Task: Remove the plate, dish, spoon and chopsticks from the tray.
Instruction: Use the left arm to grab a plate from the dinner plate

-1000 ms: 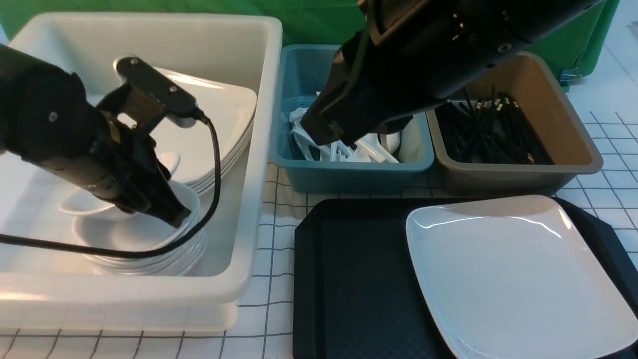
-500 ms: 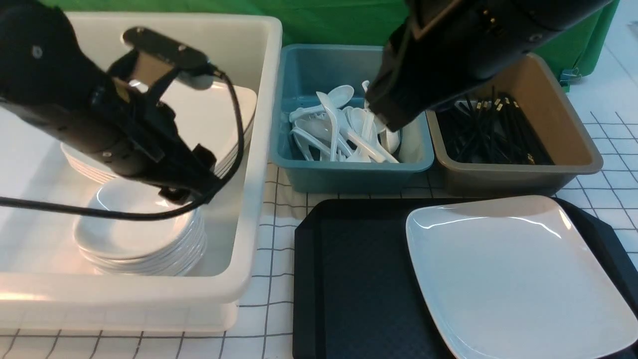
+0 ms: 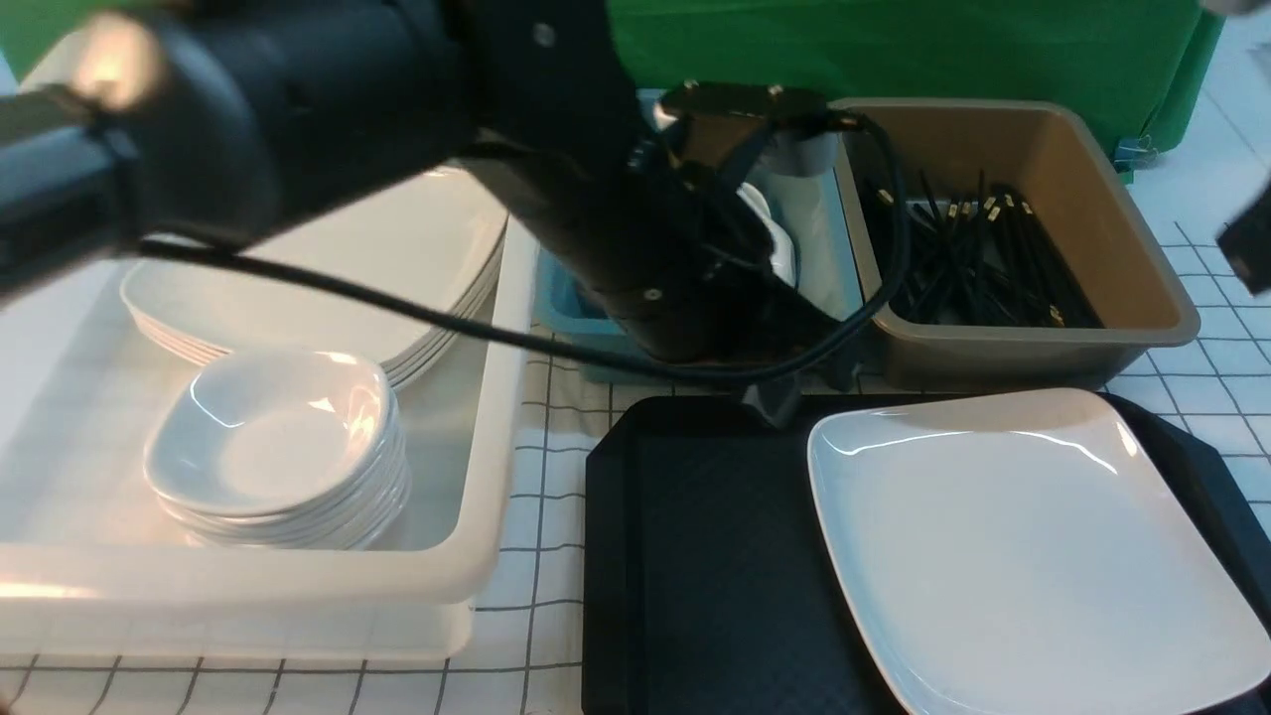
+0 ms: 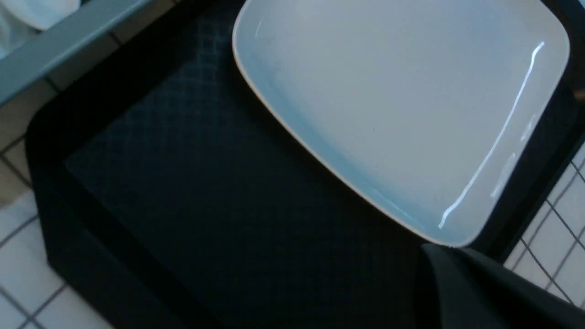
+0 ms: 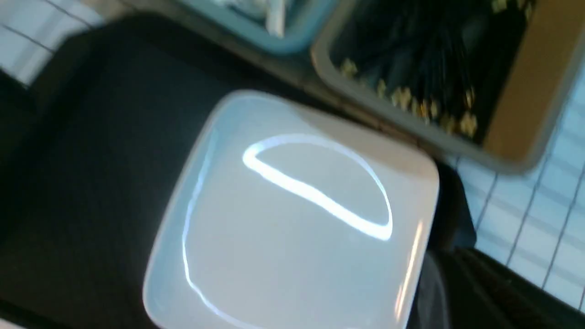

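Observation:
The white plate [image 3: 1023, 546] lies on the right half of the black tray [image 3: 695, 556]; nothing else is on the tray. My left gripper [image 3: 804, 392] hangs at the tray's far edge, just beyond the plate's far-left corner, its jaws shut and empty. One of its fingers [image 4: 457, 283] shows beside the plate [image 4: 402, 100]. Only a scrap of my right arm [image 3: 1253, 243] shows at the far right. One of its fingers [image 5: 457, 292] is by the plate's edge [image 5: 292, 219]. Chopsticks [image 3: 983, 258] lie in the brown tub. Small dishes [image 3: 278, 437] are stacked in the white tub.
The white tub [image 3: 496, 556] at the left also holds a stack of large plates [image 3: 397, 248]. The teal tub [image 3: 566, 308] is mostly hidden behind my left arm. The brown tub [image 3: 1142, 248] stands behind the tray. A checked cloth [image 3: 541, 497] covers the table.
My left arm has swung right from over the white tub's dishes to the tray's far edge. My right arm has left the teal tub and gone off to the right.

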`<state>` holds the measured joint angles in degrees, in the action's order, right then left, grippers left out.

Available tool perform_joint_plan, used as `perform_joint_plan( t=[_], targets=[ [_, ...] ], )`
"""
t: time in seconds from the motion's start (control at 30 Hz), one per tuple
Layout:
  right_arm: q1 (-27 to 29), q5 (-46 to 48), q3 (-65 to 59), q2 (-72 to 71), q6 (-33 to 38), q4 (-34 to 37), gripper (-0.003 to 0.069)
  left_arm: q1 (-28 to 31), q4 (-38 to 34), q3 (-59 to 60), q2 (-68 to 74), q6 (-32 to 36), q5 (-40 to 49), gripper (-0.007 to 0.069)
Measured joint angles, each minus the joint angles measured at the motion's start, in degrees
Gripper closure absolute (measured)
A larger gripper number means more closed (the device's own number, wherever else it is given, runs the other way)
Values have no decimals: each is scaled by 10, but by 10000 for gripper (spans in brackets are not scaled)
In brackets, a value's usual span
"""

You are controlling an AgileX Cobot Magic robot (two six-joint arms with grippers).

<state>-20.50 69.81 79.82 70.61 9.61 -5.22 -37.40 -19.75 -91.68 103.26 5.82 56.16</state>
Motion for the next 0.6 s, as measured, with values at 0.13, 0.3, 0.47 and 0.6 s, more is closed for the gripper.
perform_joint_plan(
  t=[0.13, 0.3, 0.47, 0.6],
  targets=[
    [18, 3, -67, -60, -3, 10, 653, 0, 4, -83, 102, 1, 1, 513],
    [22, 5, -92, -126, -4, 28, 653, 0, 11, -161, 210, 1, -8, 284],
    [22, 5, -92, -153, -4, 39, 653, 0, 16, -184, 265, 1, -29, 143],
    [22, 5, -92, -159, -4, 40, 653, 0, 13, -189, 302, 2, -82, 78]
  ],
)
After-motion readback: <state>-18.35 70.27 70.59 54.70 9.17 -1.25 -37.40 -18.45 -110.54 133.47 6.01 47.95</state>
